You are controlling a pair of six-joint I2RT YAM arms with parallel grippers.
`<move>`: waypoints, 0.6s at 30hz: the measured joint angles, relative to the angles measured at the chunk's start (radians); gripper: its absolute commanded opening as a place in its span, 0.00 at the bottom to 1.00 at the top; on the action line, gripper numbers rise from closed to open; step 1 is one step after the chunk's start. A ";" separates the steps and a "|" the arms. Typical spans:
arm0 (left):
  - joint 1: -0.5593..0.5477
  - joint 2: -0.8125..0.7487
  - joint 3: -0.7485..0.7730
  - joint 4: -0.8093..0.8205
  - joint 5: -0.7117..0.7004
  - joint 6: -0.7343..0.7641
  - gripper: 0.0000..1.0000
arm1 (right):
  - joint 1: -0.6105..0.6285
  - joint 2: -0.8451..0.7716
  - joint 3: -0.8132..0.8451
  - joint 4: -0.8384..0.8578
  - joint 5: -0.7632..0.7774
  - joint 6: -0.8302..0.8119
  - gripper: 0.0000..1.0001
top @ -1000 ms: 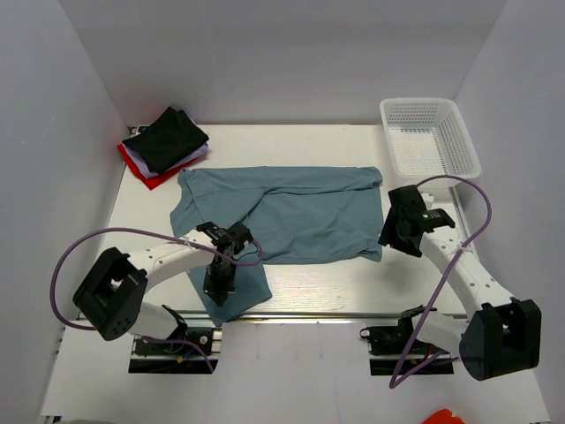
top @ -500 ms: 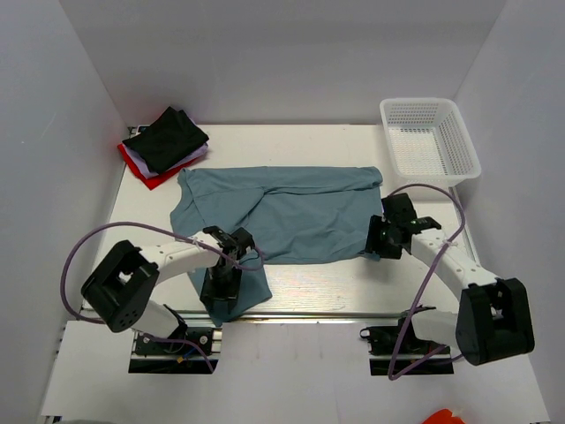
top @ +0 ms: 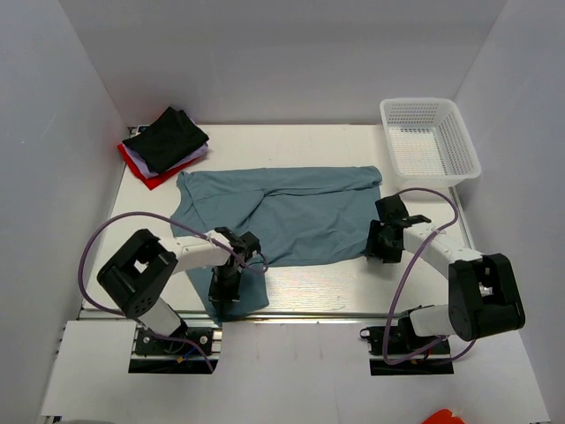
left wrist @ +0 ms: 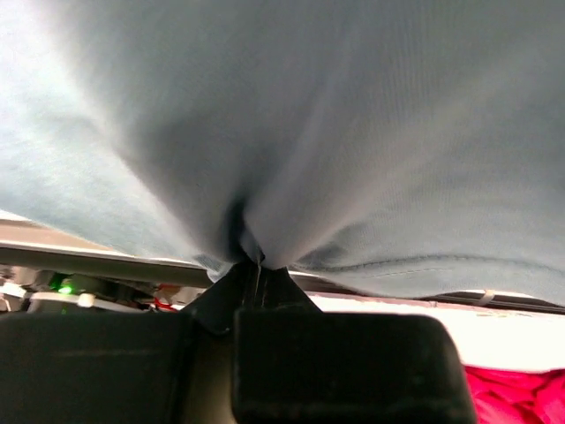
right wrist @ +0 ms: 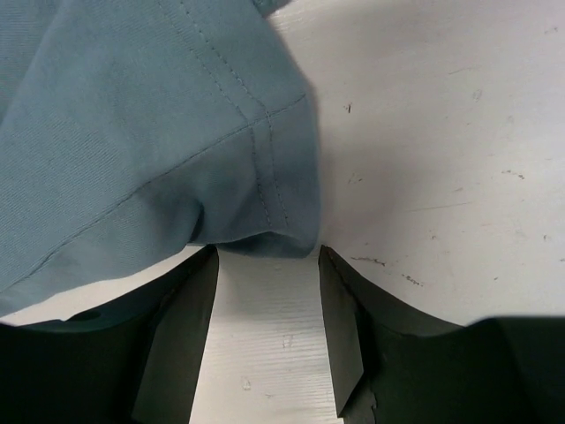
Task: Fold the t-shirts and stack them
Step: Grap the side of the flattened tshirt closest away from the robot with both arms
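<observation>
Here, the teal t-shirt's (top: 300, 212) lower-left corner bunches inside the left gripper (top: 225, 287), which is clamped tight on it. At lower right, its stitched hem corner lies between the parted fingers of the right gripper (top: 378, 243). The shirt spreads creased across the desk (top: 335, 283). Upper left, the black, red and purple t-shirts (top: 166, 141) sit stacked.

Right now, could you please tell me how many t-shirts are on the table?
4. A blue-teal shirt lies spread in the middle; a black shirt sits far left, atop a light purple shirt and a red shirt peeking out beneath. More may be hidden under it.
</observation>
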 measured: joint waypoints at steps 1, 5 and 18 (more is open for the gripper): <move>-0.001 -0.005 0.006 -0.006 -0.008 -0.001 0.00 | 0.000 0.000 0.000 0.000 0.004 0.001 0.57; 0.002 -0.093 0.054 0.007 -0.087 -0.003 0.00 | 0.000 0.000 0.000 0.002 0.026 0.003 0.43; 0.023 -0.525 0.248 0.093 -0.226 0.050 0.00 | 0.000 -0.110 0.006 0.046 -0.008 -0.025 0.00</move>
